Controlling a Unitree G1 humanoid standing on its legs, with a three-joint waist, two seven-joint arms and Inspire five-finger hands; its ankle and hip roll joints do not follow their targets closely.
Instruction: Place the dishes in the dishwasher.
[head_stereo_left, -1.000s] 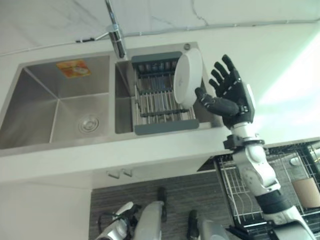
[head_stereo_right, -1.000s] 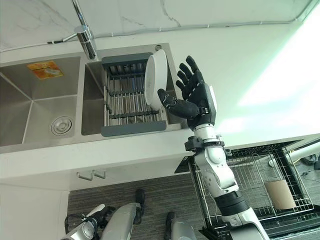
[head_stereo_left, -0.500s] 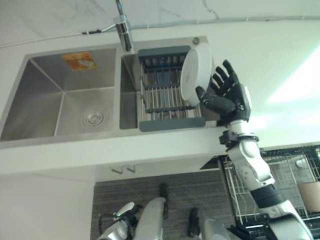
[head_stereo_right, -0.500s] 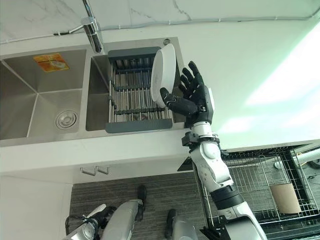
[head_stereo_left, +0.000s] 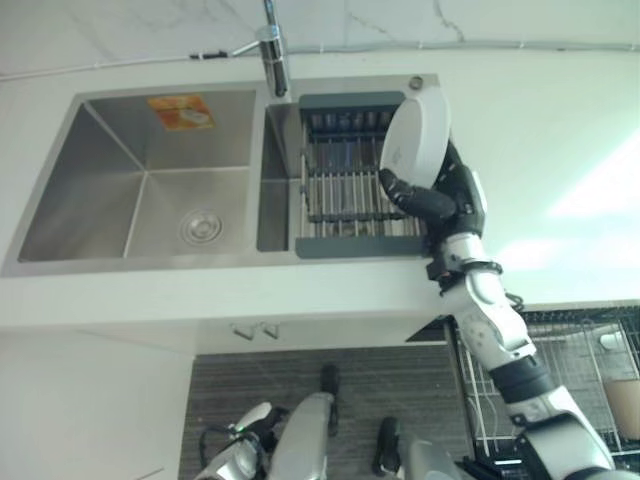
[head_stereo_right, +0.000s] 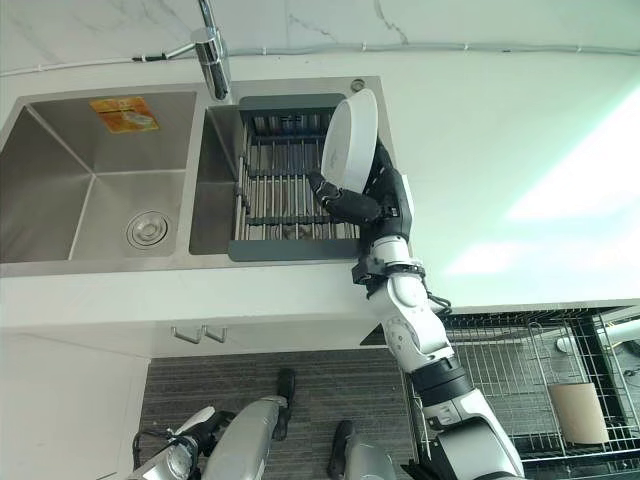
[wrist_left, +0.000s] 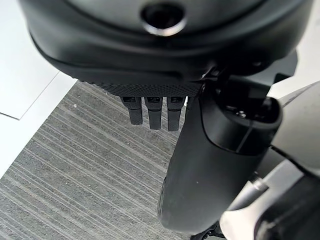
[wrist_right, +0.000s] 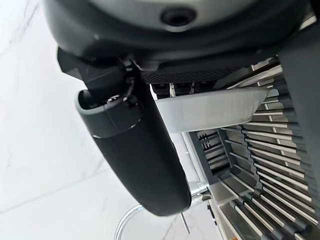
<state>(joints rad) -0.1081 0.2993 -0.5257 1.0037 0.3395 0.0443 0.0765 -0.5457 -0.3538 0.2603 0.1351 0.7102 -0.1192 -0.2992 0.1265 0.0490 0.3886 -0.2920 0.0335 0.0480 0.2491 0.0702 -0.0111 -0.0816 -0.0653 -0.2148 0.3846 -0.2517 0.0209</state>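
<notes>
A white plate (head_stereo_left: 418, 140) stands on edge at the right end of the grey drying rack (head_stereo_left: 340, 190) in the sink's right basin. My right hand (head_stereo_left: 452, 195) has come round the plate's lower edge: the thumb (head_stereo_left: 402, 191) lies against its front face and the fingers pass behind it. The right wrist view has the plate (wrist_right: 210, 107) between the thumb (wrist_right: 135, 150) and the fingers (wrist_right: 172, 89). My left hand (wrist_left: 155, 112) hangs low over the floor with straight fingers and holds nothing.
The left basin (head_stereo_left: 150, 180) of the steel sink has a drain, and the faucet (head_stereo_left: 272, 55) rises behind the divider. White counter (head_stereo_left: 540, 130) spreads to the right. Below it, a pulled-out dishwasher rack (head_stereo_right: 520, 380) of wire holds a brown cup (head_stereo_right: 580, 412).
My right hand moved left from beside the plate and its spread fingers went behind it, thumb onto its front. The camera has shifted too, so the sink sits further right.
</notes>
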